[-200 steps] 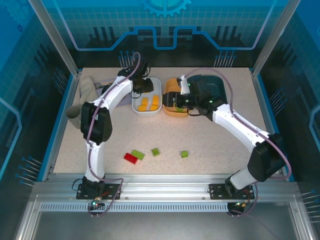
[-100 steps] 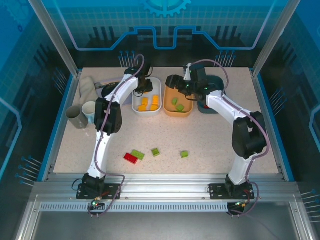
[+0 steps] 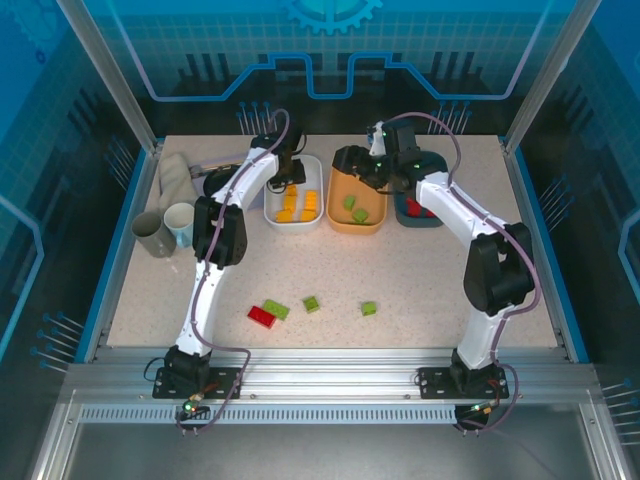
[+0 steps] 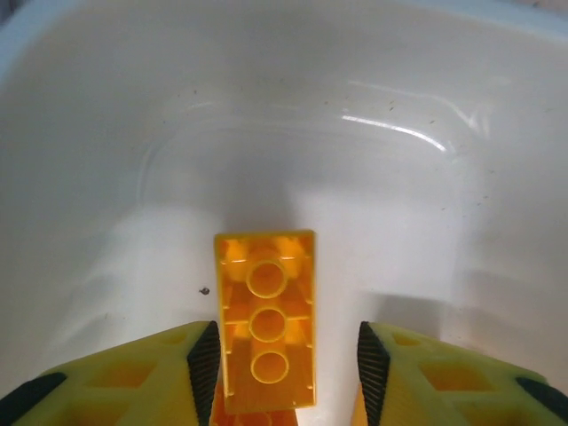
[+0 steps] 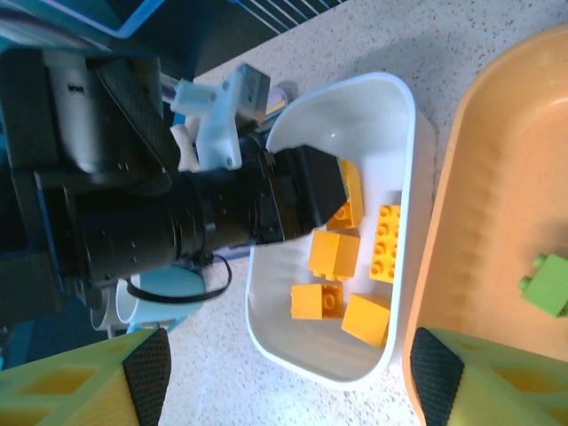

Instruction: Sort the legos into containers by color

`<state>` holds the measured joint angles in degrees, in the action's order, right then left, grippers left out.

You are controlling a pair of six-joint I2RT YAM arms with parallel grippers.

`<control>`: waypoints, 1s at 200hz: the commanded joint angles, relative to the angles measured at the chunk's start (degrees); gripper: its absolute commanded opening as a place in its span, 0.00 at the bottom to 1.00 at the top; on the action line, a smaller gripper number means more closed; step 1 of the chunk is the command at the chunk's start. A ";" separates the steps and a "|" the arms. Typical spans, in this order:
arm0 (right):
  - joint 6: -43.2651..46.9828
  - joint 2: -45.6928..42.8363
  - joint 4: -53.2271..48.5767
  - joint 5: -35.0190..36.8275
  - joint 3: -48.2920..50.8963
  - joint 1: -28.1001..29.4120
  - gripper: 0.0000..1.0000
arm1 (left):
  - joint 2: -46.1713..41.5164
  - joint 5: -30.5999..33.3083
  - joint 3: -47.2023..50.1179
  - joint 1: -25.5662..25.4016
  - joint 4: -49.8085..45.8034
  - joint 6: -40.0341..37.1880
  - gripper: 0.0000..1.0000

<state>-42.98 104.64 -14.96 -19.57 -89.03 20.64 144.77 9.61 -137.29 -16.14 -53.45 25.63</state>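
Note:
My left gripper [image 3: 289, 174] hangs low inside the white tub [image 3: 318, 172]. Its jaws are open. A yellow brick [image 4: 266, 319] lies studs-down between the pads, with a clear gap on its right side. Several more yellow bricks [image 5: 333, 253] lie in that tub. My right gripper [image 3: 374, 170] hovers open and empty over the back of the orange tub [image 3: 337, 208], which holds two green bricks [image 3: 355, 208]. The dark teal tub [image 3: 432, 218] holds red bricks [image 3: 413, 208]. On the table near the front lie a red brick [image 3: 262, 317] and three green ones [image 3: 311, 304].
A grey cup [image 3: 150, 235] and a white cup [image 3: 181, 222] stand at the left edge. A black round dish [image 3: 216, 182] sits behind them. The loose bricks lie in open table between the two arm bases.
My left jaws have parted and let go of the yellow brick in the white tub. My right gripper has moved back high over the orange tub to its rear edge.

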 commanded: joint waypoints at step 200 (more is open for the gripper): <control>11.96 -24.81 -37.53 18.75 36.23 24.93 0.79 | -95.00 -25.68 93.84 -9.74 17.65 17.30 0.99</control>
<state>-28.84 76.49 -51.42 -1.78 -54.74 43.79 57.71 -11.94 -48.95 -25.15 -34.35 39.22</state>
